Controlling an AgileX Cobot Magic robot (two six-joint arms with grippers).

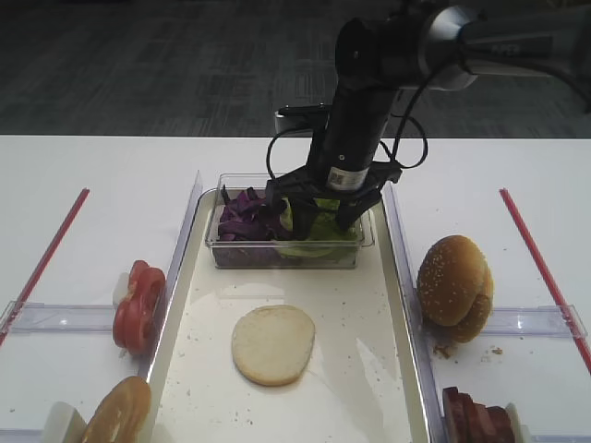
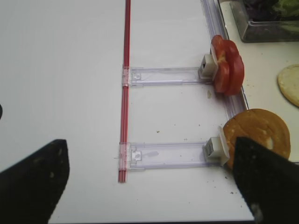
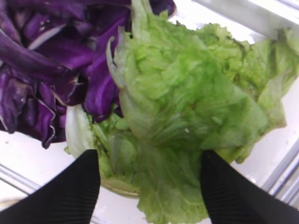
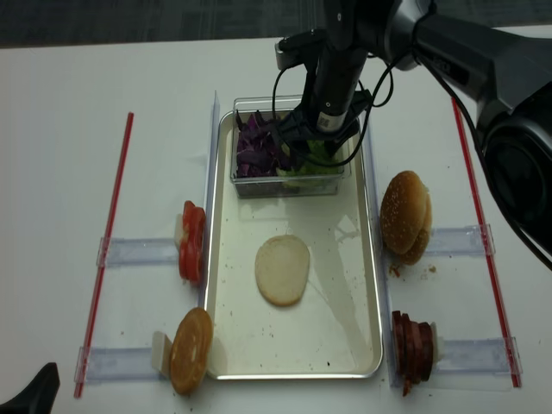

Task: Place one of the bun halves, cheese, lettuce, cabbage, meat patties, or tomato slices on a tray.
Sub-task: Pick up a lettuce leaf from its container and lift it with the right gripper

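On the white tabletop (image 1: 92,175), the left wrist view shows the left pincer (image 2: 149,182), its dark fingers spread wide and holding nothing, above the clear plastic rails. Bright red tomato slices (image 1: 138,305) stand just left of the long cream-white tray (image 1: 208,369), where a pale bun half (image 1: 272,344) lies cut face up. The clear plastic tub (image 1: 286,254) holds dark purple cabbage (image 3: 42,60) and ruffled green lettuce (image 3: 187,107). The right pincer (image 3: 149,186) straddles the lettuce, partly open; whether it grips, I cannot tell.
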